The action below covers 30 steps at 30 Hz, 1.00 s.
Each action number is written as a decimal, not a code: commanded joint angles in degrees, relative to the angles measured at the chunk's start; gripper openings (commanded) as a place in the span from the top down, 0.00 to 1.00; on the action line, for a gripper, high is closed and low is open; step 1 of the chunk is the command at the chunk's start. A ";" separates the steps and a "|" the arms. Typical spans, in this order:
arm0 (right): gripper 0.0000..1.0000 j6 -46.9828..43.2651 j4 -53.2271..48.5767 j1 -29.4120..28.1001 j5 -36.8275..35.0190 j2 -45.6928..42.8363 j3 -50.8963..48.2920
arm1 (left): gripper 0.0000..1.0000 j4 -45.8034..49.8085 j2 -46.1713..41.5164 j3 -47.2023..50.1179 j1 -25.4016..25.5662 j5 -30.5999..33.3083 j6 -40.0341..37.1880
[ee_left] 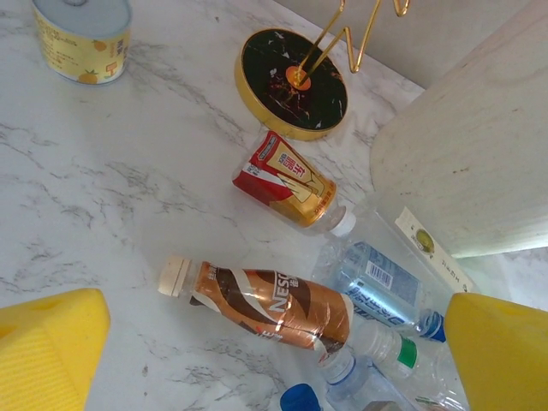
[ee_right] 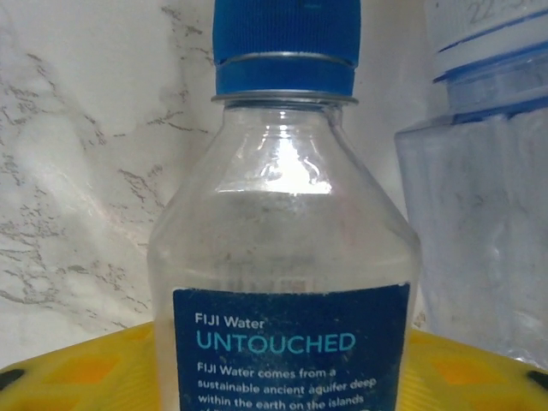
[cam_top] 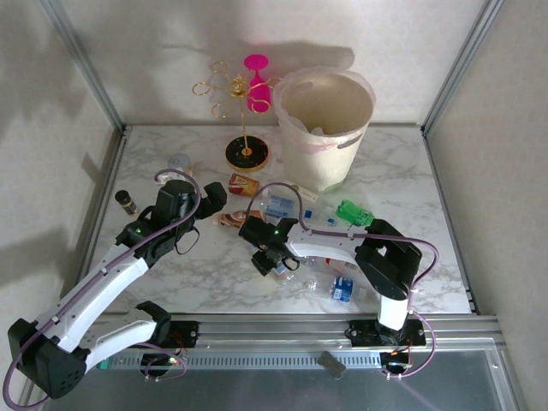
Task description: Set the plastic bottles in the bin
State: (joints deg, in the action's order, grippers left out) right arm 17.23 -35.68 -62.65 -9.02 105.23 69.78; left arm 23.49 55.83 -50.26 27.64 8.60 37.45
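The bin (cam_top: 325,128), a large cream bucket with a liner, stands at the back; its wall (ee_left: 471,154) shows in the left wrist view. Plastic bottles lie scattered in front of it. My right gripper (cam_top: 272,261) (ee_right: 282,377) has its yellow pads against both sides of a clear Fiji bottle (ee_right: 287,257) with a blue cap and label, which lies on the table. My left gripper (cam_top: 214,201) (ee_left: 274,321) hangs wide open above a brown-labelled bottle (ee_left: 274,304). Beside it lie a red-labelled bottle (ee_left: 287,180) and a blue-labelled bottle (ee_left: 381,287). A green bottle (cam_top: 353,212) lies right of centre.
A gold wire stand (cam_top: 247,152) with a pink glass (cam_top: 255,81) stands left of the bin. A short yellow cup (ee_left: 81,34) and a tiny dark vial (cam_top: 126,201) sit at the left. Another blue-labelled bottle (cam_top: 342,287) lies by the right arm's base.
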 commanded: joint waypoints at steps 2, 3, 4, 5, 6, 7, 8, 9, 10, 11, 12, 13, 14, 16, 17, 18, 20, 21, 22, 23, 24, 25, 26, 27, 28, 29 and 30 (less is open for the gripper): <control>0.52 -0.21 0.53 -0.54 0.84 1.57 1.53 | 0.00 1.00 -1.21 -1.19 -0.57 0.72 -1.07; 0.54 -0.25 0.48 -0.53 0.84 1.25 1.50 | 0.00 1.12 -1.25 -1.40 -0.57 0.63 -1.07; 0.55 -0.18 0.43 -0.47 0.84 0.85 1.51 | 0.00 1.19 -1.35 -1.57 -0.57 0.58 -1.07; 0.57 -0.15 0.26 -0.60 0.93 0.32 1.46 | 0.00 1.26 -1.45 -1.68 -0.57 0.43 -1.09; 0.59 -0.02 0.19 -0.58 0.93 -0.30 1.29 | 0.00 1.33 -1.52 -1.85 -0.57 0.45 -1.05; 0.60 -0.01 0.10 -0.61 0.93 -0.84 1.21 | 0.00 1.46 -1.62 -2.07 -0.57 0.45 -1.05; 0.60 -0.07 -0.12 -0.61 0.69 -1.56 1.08 | 0.00 1.51 -1.69 -2.28 -0.57 0.22 -1.08; 0.60 0.04 -0.26 -0.65 0.45 -2.29 1.07 | 0.00 1.51 -1.84 -2.37 -0.58 -0.17 -1.22; 0.60 0.15 -0.52 -0.69 0.34 -3.02 0.93 | 0.00 1.40 -1.87 -2.47 -0.57 -0.80 -1.39; 0.60 0.11 -0.54 -0.78 0.44 -3.86 0.82 | 0.00 1.18 -2.13 -2.52 -0.57 -1.74 -1.59; 0.60 0.11 -0.53 -0.83 0.55 -4.88 0.64 | 0.00 0.92 -2.29 -2.56 -0.57 -2.64 -1.67; 0.60 0.12 -0.40 -0.85 0.70 -5.75 0.47 | 0.00 0.58 -2.49 -2.64 -0.57 -3.66 -1.75; 0.60 0.14 -0.23 -0.85 0.95 -6.82 0.28 | 0.00 0.12 -2.89 -2.72 -0.57 -5.09 -1.92; 0.60 0.33 -0.13 -0.86 0.87 -8.71 -0.12 | 0.00 -0.60 -3.50 -2.98 -0.53 -7.39 -2.37; 0.60 0.32 -0.14 -0.89 0.68 -9.78 -0.22 | 0.00 -0.76 -3.83 -3.32 -0.40 -7.97 -2.53; 0.60 0.34 -0.12 -0.84 0.51 -10.69 -0.33 | 0.00 -0.68 -3.97 -3.75 -0.43 -7.78 -2.47; 0.61 0.42 0.39 -0.81 0.47 -12.80 -0.61 | 0.00 -0.59 -4.29 -4.52 -0.26 -6.95 -2.55; 0.61 0.52 0.85 -0.86 0.49 -14.16 -0.96 | 0.00 -0.61 -4.41 -4.94 -0.30 -7.20 -2.92; 0.61 0.74 1.25 -0.82 0.31 -15.62 -1.30 | 0.00 -0.55 -4.54 -5.40 -0.22 -7.59 -3.43; 0.61 0.78 1.71 -0.83 0.12 -17.30 -1.59 | 0.00 -0.50 -4.88 -5.95 -0.22 -8.14 -4.01; 0.61 0.78 2.41 -0.86 0.14 -19.10 -1.94 | 0.00 -0.67 -5.39 -6.23 -0.12 -8.92 -4.75; 0.61 0.78 3.00 -0.87 -0.06 -20.70 -2.29 | 0.00 -1.29 -5.97 -6.34 -0.13 -10.15 -5.42; 0.61 0.91 3.66 -0.65 -0.35 -22.51 -2.58 | 0.00 -2.34 -6.81 -6.18 -0.13 -12.24 -6.31; 0.61 0.94 4.21 -0.39 -0.43 -24.44 -2.58 | 0.00 -3.86 -7.80 -5.81 -0.13 -14.69 -7.05; 0.61 0.96 4.58 -0.12 -0.43 -25.86 -2.58 | 0.00 -5.44 -8.67 -5.26 -0.13 -16.74 -7.35; 0.61 0.98 5.11 0.21 -0.67 -27.72 -2.52 | 0.01 -7.27 -9.49 -4.80 -0.13 -19.34 -7.44; 0.61 1.08 5.75 0.73 -0.51 -29.51 -2.39 | 0.00 -8.71 -9.92 -4.54 -0.13 -21.31 -7.44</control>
State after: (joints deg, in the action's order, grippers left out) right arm 17.41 -32.95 -62.59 -9.04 80.40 67.51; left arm 20.62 48.10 -54.65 27.59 -4.80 32.47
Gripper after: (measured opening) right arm 0.409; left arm 0.995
